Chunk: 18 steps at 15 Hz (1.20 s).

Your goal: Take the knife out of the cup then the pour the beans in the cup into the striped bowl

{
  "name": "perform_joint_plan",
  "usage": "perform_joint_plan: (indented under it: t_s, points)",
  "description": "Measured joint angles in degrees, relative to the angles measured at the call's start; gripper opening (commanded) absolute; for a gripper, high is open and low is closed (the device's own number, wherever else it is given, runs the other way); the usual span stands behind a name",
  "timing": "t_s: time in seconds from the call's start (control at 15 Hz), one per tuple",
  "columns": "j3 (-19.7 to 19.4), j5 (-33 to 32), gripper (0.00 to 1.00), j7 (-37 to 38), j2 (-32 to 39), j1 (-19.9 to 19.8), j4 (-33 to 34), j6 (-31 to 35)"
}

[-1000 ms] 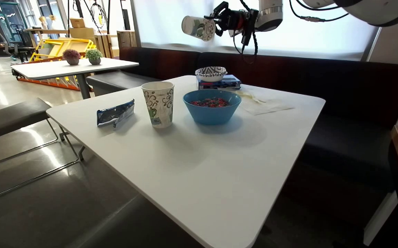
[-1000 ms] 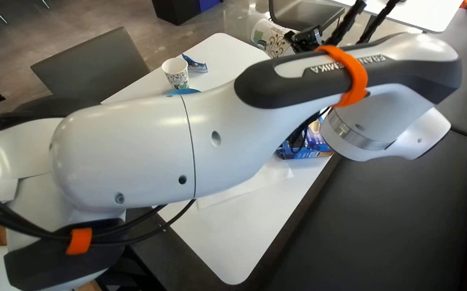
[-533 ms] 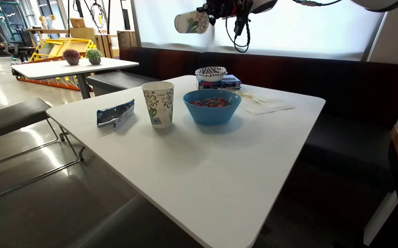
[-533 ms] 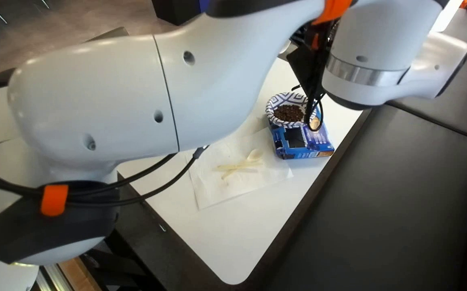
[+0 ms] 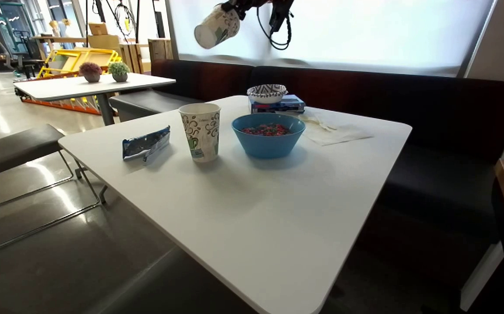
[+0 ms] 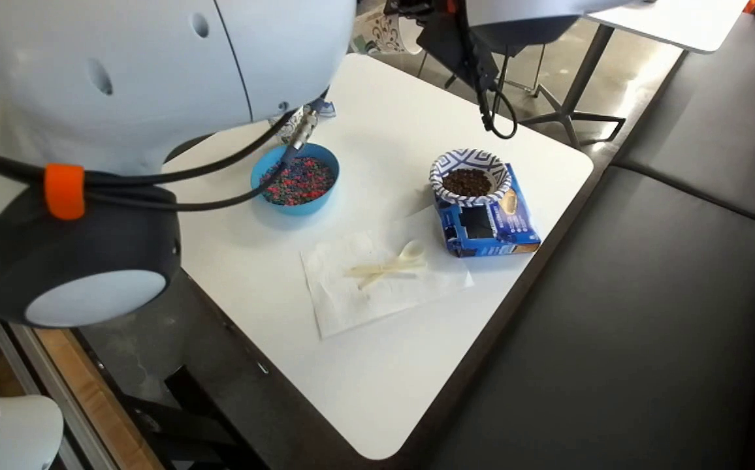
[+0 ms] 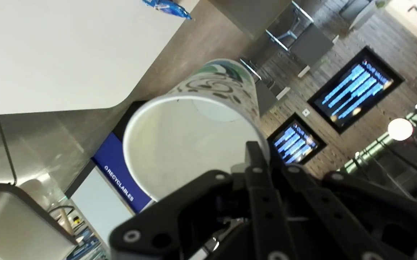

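Observation:
My gripper (image 7: 264,157) is shut on the rim of the cup (image 7: 215,85), one finger (image 7: 254,155) inside the wall and its partner outside. The cup is white paper with brown swirls and green print. No beans show on its pale inside. High above the table in an exterior view, the cup (image 5: 217,27) hangs tilted, base down and to the left. The striped bowl (image 6: 471,157), dark beans in it, sits partly on a blue box. Pale crossed utensils (image 6: 384,267), one with a spoon head, lie on a napkin; whether the knife is among them I cannot tell.
A bright-blue bowl (image 5: 269,146) with red and dark bits stands mid-table. Beside it is an upright paper cup (image 5: 203,137) with similar print. A blue wrapper (image 5: 145,144) lies further left. The blue box (image 6: 498,228) reaches near the table's edge, by the napkin (image 6: 341,313).
The held cup has moved left and slightly up in both exterior views, its base dipping lower. The arm has swung away, uncovering the striped bowl, blue bowl and utensils. The grip is unchanged.

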Motion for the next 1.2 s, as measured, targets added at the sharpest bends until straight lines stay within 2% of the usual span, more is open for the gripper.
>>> perform_joint_plan:
  t_s: [0.07,0.27,0.67,1.2]
  points:
    - [-0.2,-1.85,0.04,-1.03,-0.24,1.47,0.0,0.03]
    - [-0.79,-5.85,0.04,-2.79,-0.56,5.23,0.0,0.3]
    - [-0.94,-7.07,0.01,-3.24,-0.68,5.03,-0.01,0.61]
    - [-1.77,-23.85,0.01,-6.99,-1.26,10.53,-0.03,16.08]
